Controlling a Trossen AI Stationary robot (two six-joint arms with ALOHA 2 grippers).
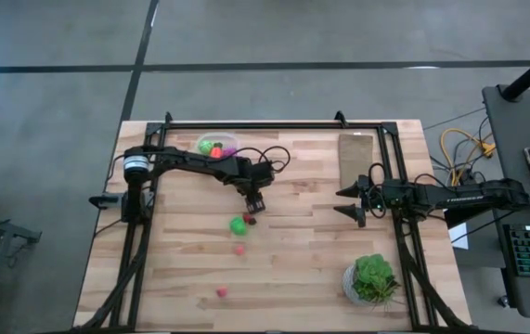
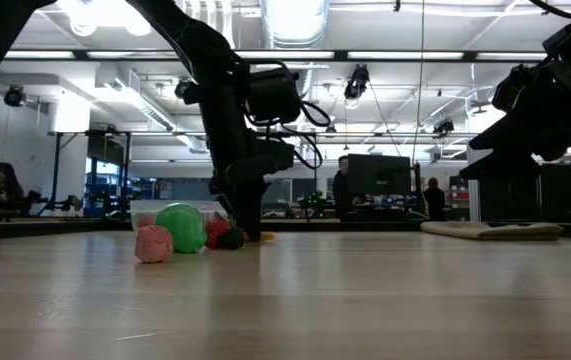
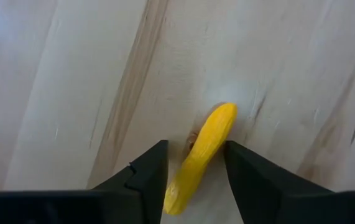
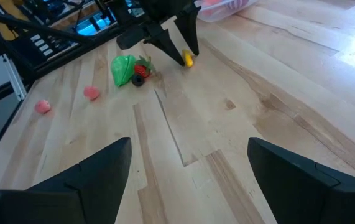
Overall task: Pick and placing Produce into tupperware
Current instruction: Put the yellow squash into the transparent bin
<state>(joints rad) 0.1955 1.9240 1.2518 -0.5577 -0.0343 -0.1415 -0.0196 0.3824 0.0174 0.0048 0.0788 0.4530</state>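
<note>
The left pincer (image 3: 193,180) is down at the desk (image 1: 311,269) with its two fingers set narrow on either side of a small yellow banana-shaped piece (image 3: 201,158), which lies flat on the wood between them; whether the pads already press it cannot be told. The piece sits skewed across the gap rather than square to the fingers, so in my judgement the closing squeeze could roll or flick it out sideways, or pinch only one end and let it swing loose on the lift. Just beside this pincer, toward the near edge of the desk, lie a green ball (image 1: 238,224) and a dark red bit (image 1: 249,219), close enough that a nudged finger might scatter them; two pink pieces (image 1: 239,250) lie farther off. The tupperware (image 1: 213,145), already holding some produce, stands behind the pincer near the desk's far edge, and a poorly held piece might drop short of its rim. The right pincer (image 1: 355,201) waits well apart with its fingers spread wide, holding nothing.
</note>
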